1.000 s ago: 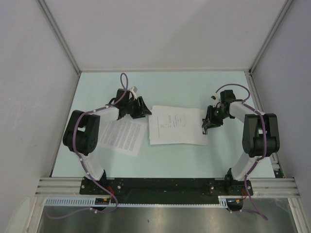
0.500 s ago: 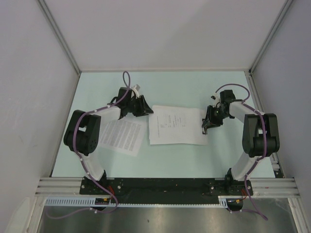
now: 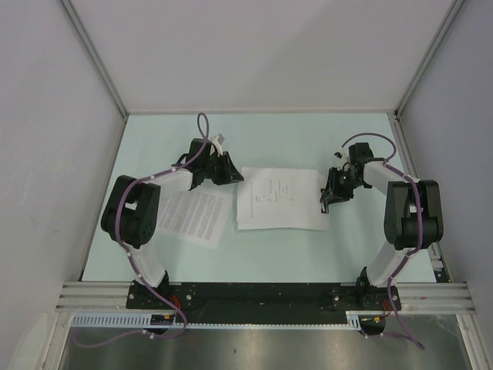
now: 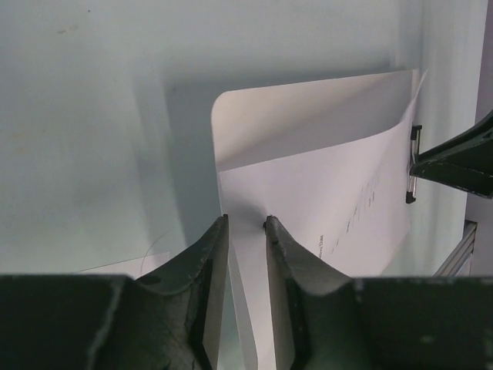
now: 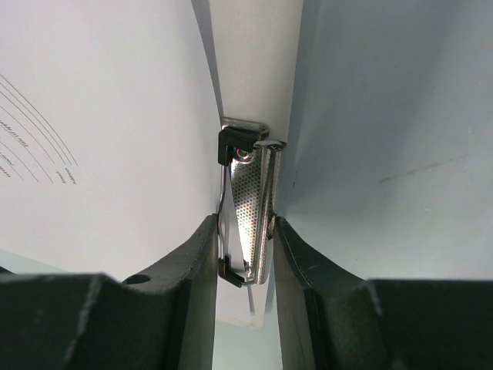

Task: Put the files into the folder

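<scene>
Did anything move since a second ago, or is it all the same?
The left gripper slid a tiny bit to the right, toward the edge of the sparser sheet, and its purple cable rose slightly. Nothing was visibly grabbed or let go. The right gripper stayed shut on the clip, and the dense sheet did not move.

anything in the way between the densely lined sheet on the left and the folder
Yes: the left gripper sits between the densely lined white paper sheet and the flat white board folder, at the lifted edge of the sparser printed sheet lying on that folder.
</scene>
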Tool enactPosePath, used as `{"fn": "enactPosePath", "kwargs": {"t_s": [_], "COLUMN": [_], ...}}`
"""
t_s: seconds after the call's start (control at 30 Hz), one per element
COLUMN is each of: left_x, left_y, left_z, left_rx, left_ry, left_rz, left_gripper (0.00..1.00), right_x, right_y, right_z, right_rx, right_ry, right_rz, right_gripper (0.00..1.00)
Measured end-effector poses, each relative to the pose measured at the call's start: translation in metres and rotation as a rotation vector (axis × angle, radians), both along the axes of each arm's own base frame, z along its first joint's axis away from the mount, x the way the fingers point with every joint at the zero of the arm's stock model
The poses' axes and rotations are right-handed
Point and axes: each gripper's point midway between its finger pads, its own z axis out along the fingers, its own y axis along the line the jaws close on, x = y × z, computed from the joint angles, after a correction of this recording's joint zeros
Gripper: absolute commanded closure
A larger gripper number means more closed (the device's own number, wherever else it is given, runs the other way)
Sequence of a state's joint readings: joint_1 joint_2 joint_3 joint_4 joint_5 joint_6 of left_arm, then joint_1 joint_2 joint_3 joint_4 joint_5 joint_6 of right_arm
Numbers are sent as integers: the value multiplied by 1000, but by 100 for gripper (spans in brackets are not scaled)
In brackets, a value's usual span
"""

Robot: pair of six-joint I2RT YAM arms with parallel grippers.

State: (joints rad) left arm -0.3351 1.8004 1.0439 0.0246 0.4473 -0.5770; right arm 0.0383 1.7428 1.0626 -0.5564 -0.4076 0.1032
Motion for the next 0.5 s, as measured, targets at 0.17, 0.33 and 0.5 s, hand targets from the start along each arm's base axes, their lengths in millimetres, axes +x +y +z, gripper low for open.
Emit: {"fn": "enactPosePath", "kwargs": {"t_s": [0.17, 0.33, 0.5], "left_x": [0, -2, -15], "left_y": [-3, -4, -4], "left_z": [15, 28, 25], "left_rx": [-15, -33, -32], "left_ry": [-32, -64, -54], "left_rz": [-5, -5, -13], "left_gripper": [55, 57, 57], "right_x": [0, 0, 0], "right_y": [0, 1, 2], "right_z": [0, 0, 0], "right_rx": [0, 0, 0], "right_ry": [0, 0, 0], "right_rz": [1, 2, 4], "right_gripper": [100, 100, 100]}}
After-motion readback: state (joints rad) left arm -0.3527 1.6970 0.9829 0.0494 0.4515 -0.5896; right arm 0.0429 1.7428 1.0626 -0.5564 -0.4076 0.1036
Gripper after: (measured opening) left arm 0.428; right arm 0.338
